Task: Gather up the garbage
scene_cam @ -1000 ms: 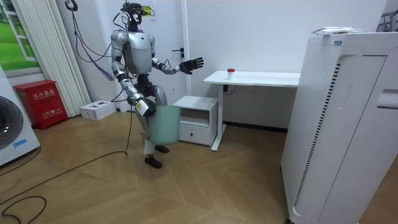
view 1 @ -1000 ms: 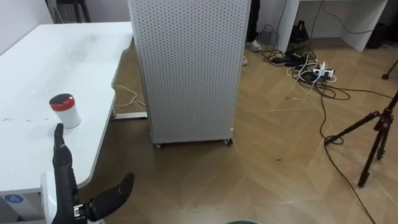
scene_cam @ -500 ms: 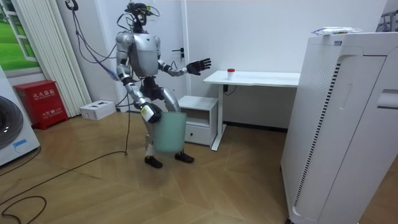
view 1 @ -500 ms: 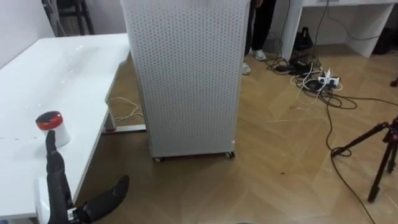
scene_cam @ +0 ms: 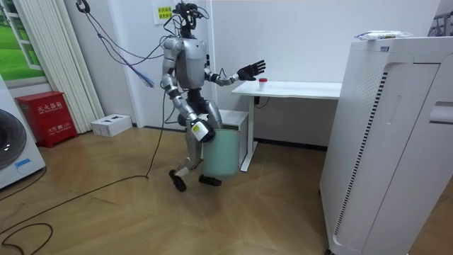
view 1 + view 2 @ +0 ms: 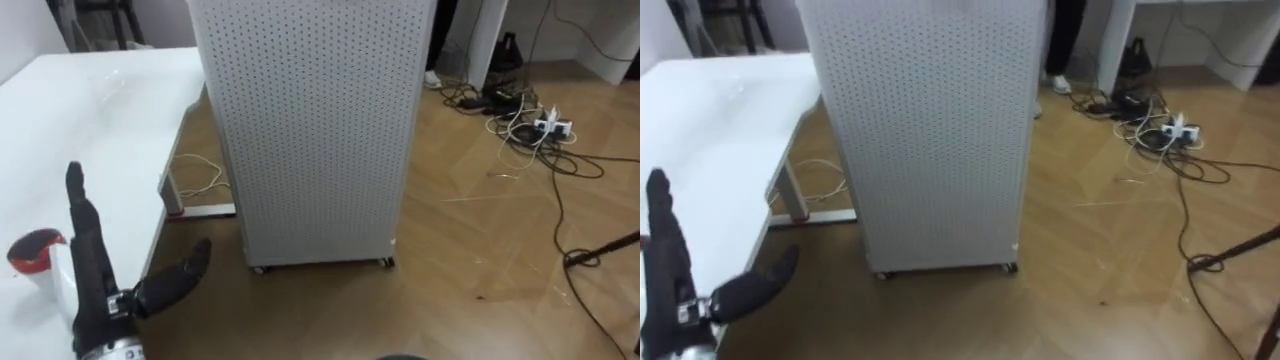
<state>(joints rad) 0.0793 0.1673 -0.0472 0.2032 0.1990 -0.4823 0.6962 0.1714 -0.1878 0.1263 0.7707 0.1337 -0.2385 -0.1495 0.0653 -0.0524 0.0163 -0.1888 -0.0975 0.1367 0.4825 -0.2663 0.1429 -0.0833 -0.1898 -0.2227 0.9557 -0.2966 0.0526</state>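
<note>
I see a white table (image 6: 110, 110) along the left, its top bare towards the far end. Just beside it stands a tall white perforated unit (image 6: 310, 130) on small castors, on the wooden floor (image 6: 470, 250). Beyond it, on my right, loose cables (image 6: 520, 135) and a power strip (image 6: 553, 126) lie on the floor, and a dark tripod leg (image 6: 605, 248) enters from the edge. From the room view I make out a red box (image 5: 48, 117), a white box (image 5: 110, 125) and a curtain (image 5: 53, 57).
</note>
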